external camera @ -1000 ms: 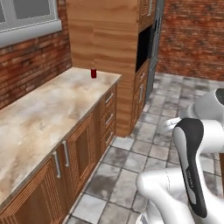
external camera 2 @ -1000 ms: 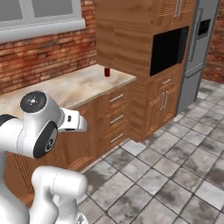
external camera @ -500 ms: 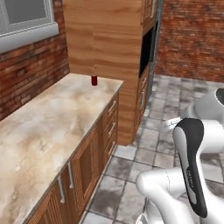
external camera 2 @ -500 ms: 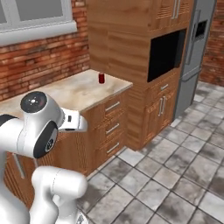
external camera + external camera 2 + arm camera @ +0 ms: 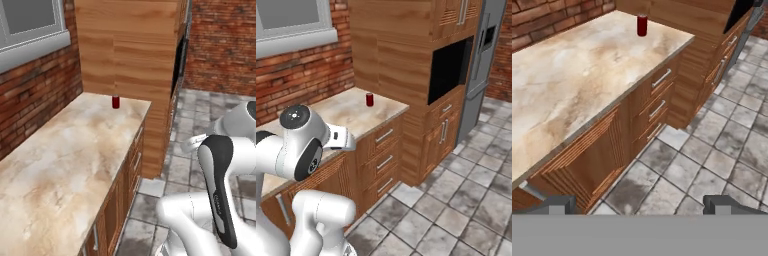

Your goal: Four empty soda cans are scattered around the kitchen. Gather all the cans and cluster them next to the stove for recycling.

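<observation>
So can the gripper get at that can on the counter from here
Probably not yet. The can stands at the counter's far end beside the tall cabinet, well beyond the gripper, which hangs open over the floor. Nothing blocks the way; it's likely just too far.

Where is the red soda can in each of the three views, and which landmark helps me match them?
Left base view: soda can, upper centre, counter's far end.
Right base view: soda can, left of centre.
Hand view: soda can, top centre.
Shared landmark: tall wooden cabinet just behind it.

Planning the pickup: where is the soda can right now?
The soda can stands upright at the counter's far end, close to the tall wooden cabinet.
</observation>
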Tool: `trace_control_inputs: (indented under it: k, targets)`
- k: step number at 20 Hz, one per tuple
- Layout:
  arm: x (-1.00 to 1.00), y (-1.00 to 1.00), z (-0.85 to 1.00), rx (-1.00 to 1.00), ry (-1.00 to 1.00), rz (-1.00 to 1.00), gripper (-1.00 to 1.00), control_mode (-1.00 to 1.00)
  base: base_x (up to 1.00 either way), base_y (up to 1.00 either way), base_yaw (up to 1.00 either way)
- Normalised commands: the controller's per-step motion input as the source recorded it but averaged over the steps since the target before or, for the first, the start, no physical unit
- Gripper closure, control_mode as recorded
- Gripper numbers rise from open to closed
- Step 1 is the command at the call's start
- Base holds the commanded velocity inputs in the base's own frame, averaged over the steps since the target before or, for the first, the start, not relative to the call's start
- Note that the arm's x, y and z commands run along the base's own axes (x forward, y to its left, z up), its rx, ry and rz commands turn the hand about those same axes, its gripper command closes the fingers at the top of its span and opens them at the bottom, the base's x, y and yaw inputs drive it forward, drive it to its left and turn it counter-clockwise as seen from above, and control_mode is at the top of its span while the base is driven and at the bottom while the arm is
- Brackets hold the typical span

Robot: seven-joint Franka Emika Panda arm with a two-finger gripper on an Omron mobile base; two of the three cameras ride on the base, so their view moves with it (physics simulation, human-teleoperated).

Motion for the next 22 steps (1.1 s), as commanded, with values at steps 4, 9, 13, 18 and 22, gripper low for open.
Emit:
trace_control_inputs:
  k: [4, 9, 13, 18, 22]
  targets:
    - [0.00, 0.00, 0.00, 0.00, 0.00, 0.00, -1.00, 1.00, 0.72, 0.29, -0.06]
    - [0.00, 0.00, 0.00, 0.00, 0.00, 0.00, -1.00, 1.00, 0.70, 0.18, -0.06]
    - [0.00, 0.00, 0.00, 0.00, 0.00, 0.00, -1.00, 1.00, 0.65, 0.10, -0.04]
    - [0.00, 0.00, 0.00, 0.00, 0.00, 0.00, -1.00, 1.00, 0.56, 0.24, -0.02]
    - [0.00, 0.00, 0.00, 0.00, 0.00, 0.00, -1.00, 1.00, 0.57, 0.07, -0.02]
